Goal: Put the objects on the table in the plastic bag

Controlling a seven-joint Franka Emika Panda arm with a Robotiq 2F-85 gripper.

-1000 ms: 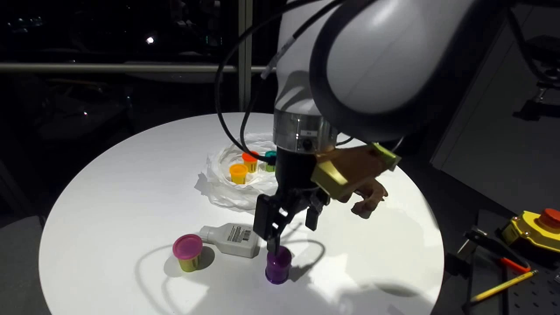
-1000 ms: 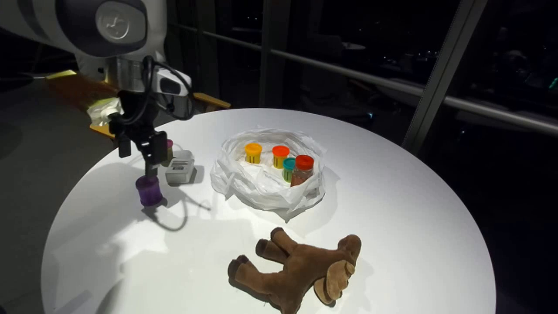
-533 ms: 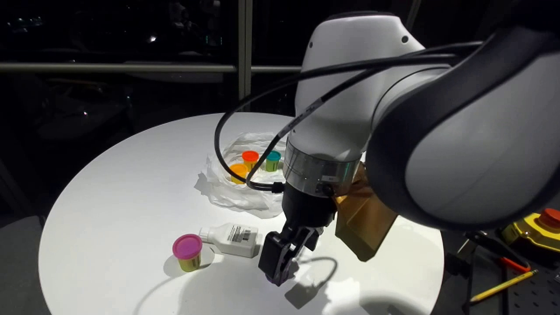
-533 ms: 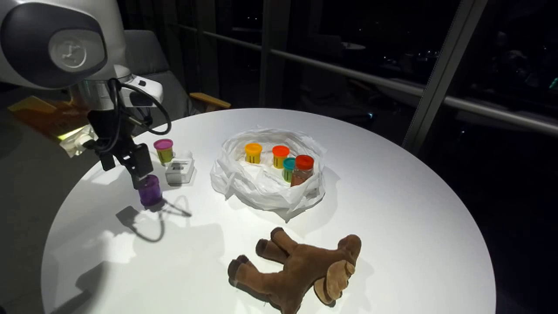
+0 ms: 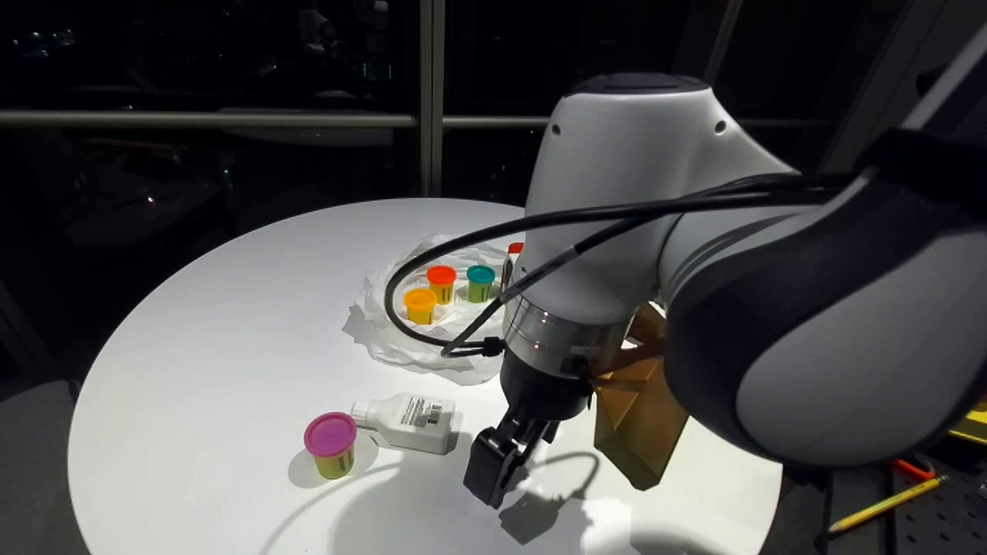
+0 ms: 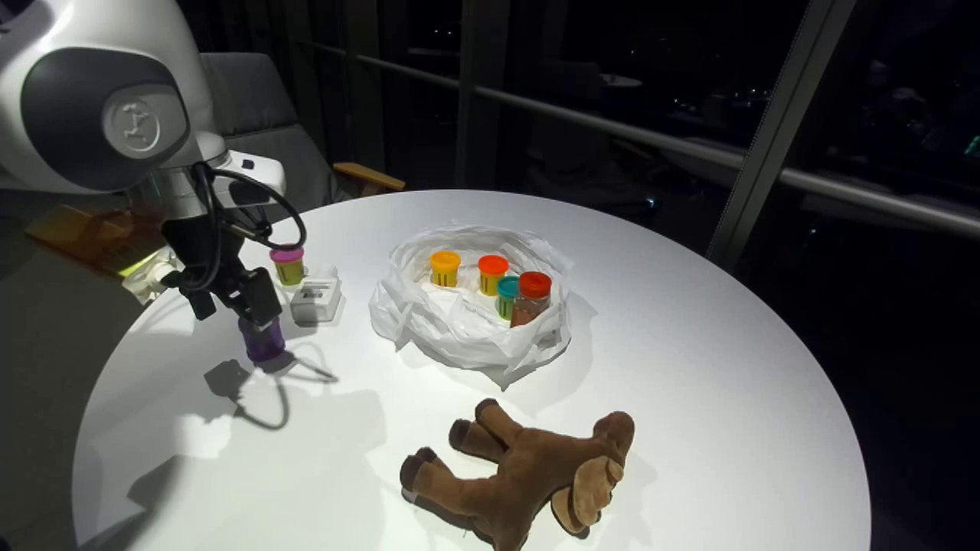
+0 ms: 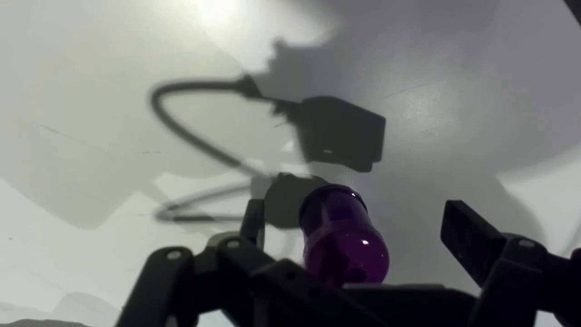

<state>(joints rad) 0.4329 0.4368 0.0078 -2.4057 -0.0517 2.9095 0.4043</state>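
Observation:
A purple container (image 6: 264, 342) stands on the white table, and it also shows in the wrist view (image 7: 342, 236). My gripper (image 7: 356, 222) is open, with one finger on each side of the container and visible gaps to both. In an exterior view, the gripper (image 5: 518, 469) hides the container. The white plastic bag (image 6: 452, 346) lies spread open; inside are tubs with yellow (image 6: 445, 269), orange (image 6: 493, 275) and teal (image 6: 507, 298) lids and a red-lidded jar (image 6: 530, 300). A pink-lidded tub (image 5: 331, 445), a white bottle (image 5: 416, 422) and a brown plush moose (image 6: 528, 471) lie outside the bag.
The white bottle and pink-lidded tub stand close beside the gripper. The round table edge (image 5: 116, 347) runs around the scene. A brown-orange flap (image 5: 640, 408) hangs from the wrist, and a black cable (image 5: 397, 301) loops out beside it. A chair (image 6: 260, 115) stands behind the table.
My gripper has come down from above the purple container to around it, with the arm tilting and lowering. The container and the other objects have stayed in place.

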